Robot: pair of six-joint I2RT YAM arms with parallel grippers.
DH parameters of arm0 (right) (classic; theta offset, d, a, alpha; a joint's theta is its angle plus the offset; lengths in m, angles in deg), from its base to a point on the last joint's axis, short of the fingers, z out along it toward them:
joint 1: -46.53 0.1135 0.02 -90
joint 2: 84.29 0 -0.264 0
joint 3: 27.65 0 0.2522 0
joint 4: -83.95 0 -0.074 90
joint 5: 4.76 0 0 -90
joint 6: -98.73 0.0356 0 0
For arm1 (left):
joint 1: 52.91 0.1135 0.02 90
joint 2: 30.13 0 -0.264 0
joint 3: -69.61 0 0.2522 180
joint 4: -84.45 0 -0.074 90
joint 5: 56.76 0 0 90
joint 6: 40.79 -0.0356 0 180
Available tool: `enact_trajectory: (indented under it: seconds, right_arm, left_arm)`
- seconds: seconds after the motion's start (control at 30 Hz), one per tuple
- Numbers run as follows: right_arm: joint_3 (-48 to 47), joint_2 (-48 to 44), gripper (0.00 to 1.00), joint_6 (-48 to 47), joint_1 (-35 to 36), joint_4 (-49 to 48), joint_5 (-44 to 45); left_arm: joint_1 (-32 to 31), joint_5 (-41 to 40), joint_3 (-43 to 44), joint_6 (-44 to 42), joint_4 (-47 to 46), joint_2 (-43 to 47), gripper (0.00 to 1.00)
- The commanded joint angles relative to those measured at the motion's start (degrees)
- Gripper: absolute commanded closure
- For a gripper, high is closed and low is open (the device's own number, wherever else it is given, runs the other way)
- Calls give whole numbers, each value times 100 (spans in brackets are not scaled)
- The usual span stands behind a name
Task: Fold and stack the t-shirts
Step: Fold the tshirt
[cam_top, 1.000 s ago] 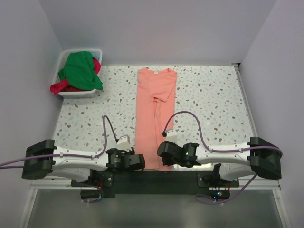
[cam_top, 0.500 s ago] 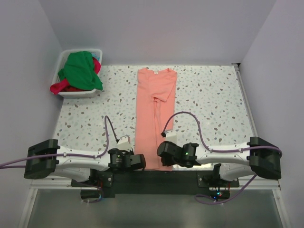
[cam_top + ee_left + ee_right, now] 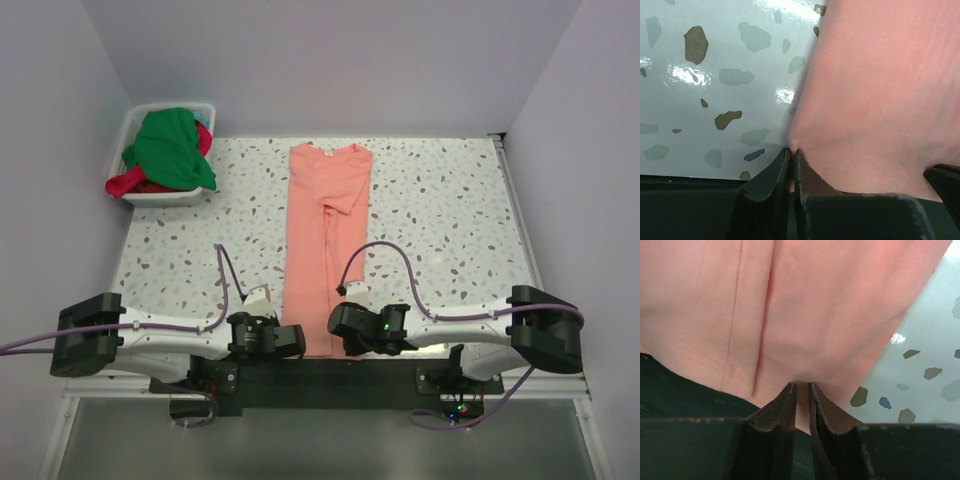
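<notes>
salmon-pink t-shirt (image 3: pixel 325 240): plain, one shade. tabletop (image 3: pixel 450 220): glossy white terrazzo with grey, brown and blue flecks. Left of the pink shirt: white tub (image 3: pixel 165 197), bright green t-shirt (image 3: pixel 170 145), red-magenta t-shirt (image 3: pixel 125 183), both plain. left end effector (image 3: pixel 791 151) and right end effector (image 3: pixel 801 385): black. cables (image 3: pixel 385 243): purple.

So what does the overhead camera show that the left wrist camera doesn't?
Only the overhead view shows the whole salmon-pink shirt laid out as a long strip, the right hand at its other near corner, and a white tub at the far left holding a green shirt and a red one. Only the wrist view shows the left hand pinching the shirt's near corner, hem stitching visible. Both show the pink shirt lying on the speckled table.
</notes>
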Motion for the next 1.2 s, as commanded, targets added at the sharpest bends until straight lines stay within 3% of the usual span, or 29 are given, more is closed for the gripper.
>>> enact_trajectory:
  seconds: [0.0, 0.27, 0.93, 1.17]
  right_arm:
    - [164, 29, 83, 477, 26, 452, 102]
    - [427, -68, 100, 882, 17, 778, 137]
    - [709, -445, 100, 1743, 26, 1894, 445]
    - [726, -550, 100, 1770, 17, 2052, 506]
  left_arm:
    - [29, -117, 6, 350, 706, 162, 91]
    - [20, -135, -222, 641, 1006, 549, 98]
    - [29, -38, -433, 1106, 1375, 760, 100]
    - [20, -38, -442, 1133, 1393, 778, 96]
